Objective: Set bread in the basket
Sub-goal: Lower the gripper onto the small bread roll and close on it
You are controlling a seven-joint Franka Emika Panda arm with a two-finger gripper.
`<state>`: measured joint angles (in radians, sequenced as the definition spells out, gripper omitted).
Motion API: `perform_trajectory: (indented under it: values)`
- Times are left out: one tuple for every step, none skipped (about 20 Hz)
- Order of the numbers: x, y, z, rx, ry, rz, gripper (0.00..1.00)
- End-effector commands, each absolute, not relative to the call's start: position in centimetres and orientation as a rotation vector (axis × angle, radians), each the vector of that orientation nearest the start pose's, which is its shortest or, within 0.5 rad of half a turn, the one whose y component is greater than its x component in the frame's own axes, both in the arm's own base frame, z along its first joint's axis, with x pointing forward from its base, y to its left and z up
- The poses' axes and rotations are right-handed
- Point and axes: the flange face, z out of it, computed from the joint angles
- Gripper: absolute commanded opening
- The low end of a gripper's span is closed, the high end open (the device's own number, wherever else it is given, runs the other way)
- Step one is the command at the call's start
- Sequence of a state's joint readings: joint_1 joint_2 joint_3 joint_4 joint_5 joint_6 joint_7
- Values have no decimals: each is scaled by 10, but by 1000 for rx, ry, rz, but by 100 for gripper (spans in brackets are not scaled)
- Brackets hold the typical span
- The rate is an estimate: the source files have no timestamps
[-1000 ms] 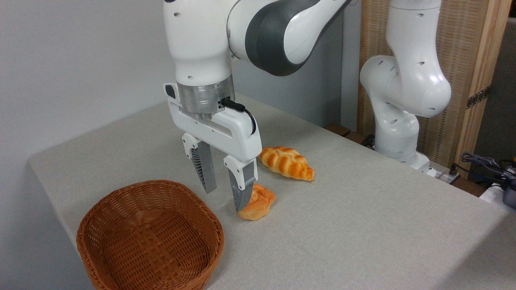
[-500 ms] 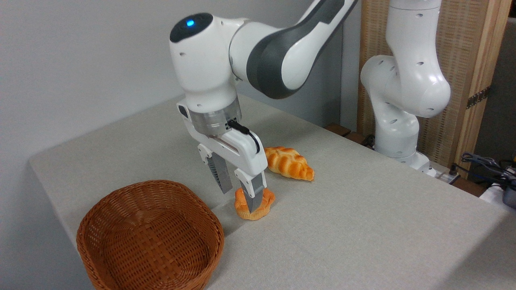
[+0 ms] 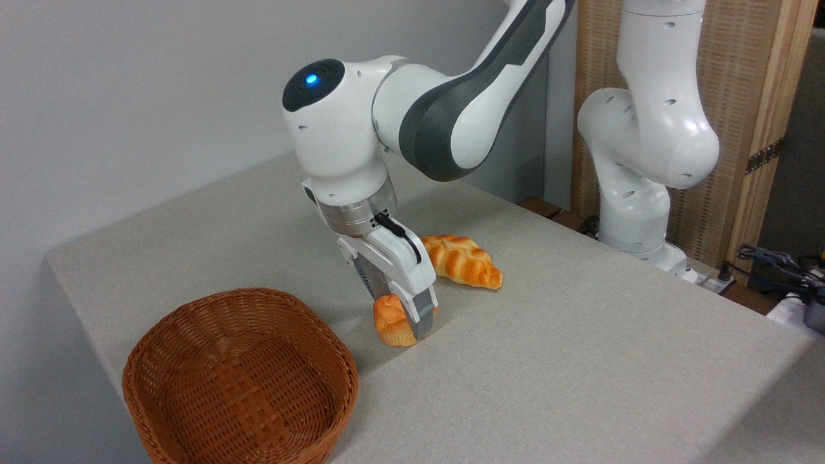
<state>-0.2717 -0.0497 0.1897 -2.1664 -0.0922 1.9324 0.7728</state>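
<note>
Note the gripper (image 3: 401,320) low over the table (image 3: 580,361), tilted so that its body leans toward the left of the picture. Its jaws straddle the bread (image 3: 392,319): the near finger (image 3: 423,317) lies across the bun's right side and hides part of it, while the far finger is mostly in view, its tip hidden behind the bun. You can see the near finger touching the bun, but you cannot tell from this view whether the jaws are clamped on it or only set around it.

Locate the bread on the table, its paler underside at the cloth, just right of the basket (image 3: 242,380) and outside it. A narrow strip of table separates the bun from the basket's rim. The basket sits at the front left of the table, and its woven floor is in plain view.

Observe the loaf (image 3: 463,260) lying on the table behind the gripper, near the bun but apart from it. Its left end is covered by the gripper body.

The arm (image 3: 451,96) reaches in from the upper right; a blue light (image 3: 312,80) shows on its wrist housing.
</note>
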Motion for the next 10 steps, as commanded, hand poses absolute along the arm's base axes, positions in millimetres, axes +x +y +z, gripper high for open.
perform_trajectory:
  values:
    - [500,-45,404,-3008,1334,253,59]
    - [500,-44,404,-3008,1334,253,43]
    - [500,-44,404,-3007,1336,252,36]
    - [500,-44,404,-3005,1343,254,35]
    - [500,-44,404,-3005,1344,254,35]
    - [500,-43,405,-3005,1341,249,36]
    - [500,-43,405,-3006,1341,251,36]
    - [500,-43,405,-3006,1341,252,36]
    - [501,-42,405,-3006,1339,247,36]
    - [501,-41,406,-3008,1334,246,36]
